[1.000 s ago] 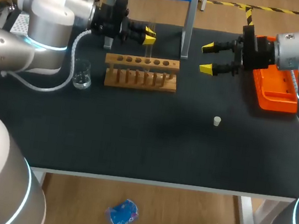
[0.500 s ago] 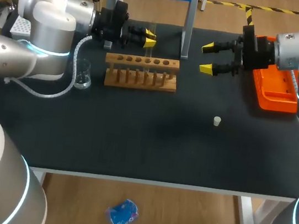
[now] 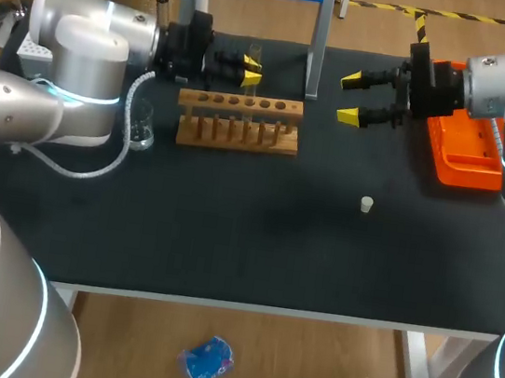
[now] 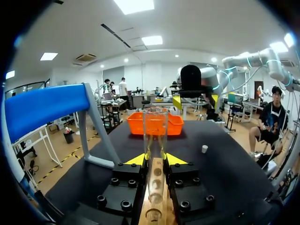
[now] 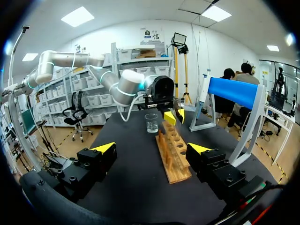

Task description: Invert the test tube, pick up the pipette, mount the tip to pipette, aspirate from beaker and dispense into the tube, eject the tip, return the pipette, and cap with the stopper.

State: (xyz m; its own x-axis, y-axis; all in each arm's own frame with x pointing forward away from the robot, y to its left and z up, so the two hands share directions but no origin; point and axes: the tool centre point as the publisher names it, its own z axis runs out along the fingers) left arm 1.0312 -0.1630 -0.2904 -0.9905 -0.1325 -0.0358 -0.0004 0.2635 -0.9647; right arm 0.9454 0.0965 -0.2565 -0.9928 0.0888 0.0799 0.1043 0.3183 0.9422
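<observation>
Left wrist view gives you the test tube best: a clear glass tube standing upright with its open rim up, pinched between the two yellow tips of the left gripper, one tip against each side. Straight beneath it runs the wooden rack, its row of holes lined up under the gripper. The tube's lower part shows between the fingers, but you cannot tell whether it touches the rack.

From the head view you find the left gripper at the far side of the table, just beyond the wooden rack, with the tube only a faint glint between the tips. The glass beaker stands just left of the rack. The small white stopper lies alone on the dark tabletop, nearer than the rack and to its right, well apart from both grippers.

The right gripper hangs to the right of the rack with its fingers spread wide and nothing between them. Its own wrist view shows you the same: the right gripper gapes, the rack lies ahead of it and the beaker stands past the rack's other end. An orange tray sits at the far right by the right arm, and a blue-topped stand rises just beyond the rack
</observation>
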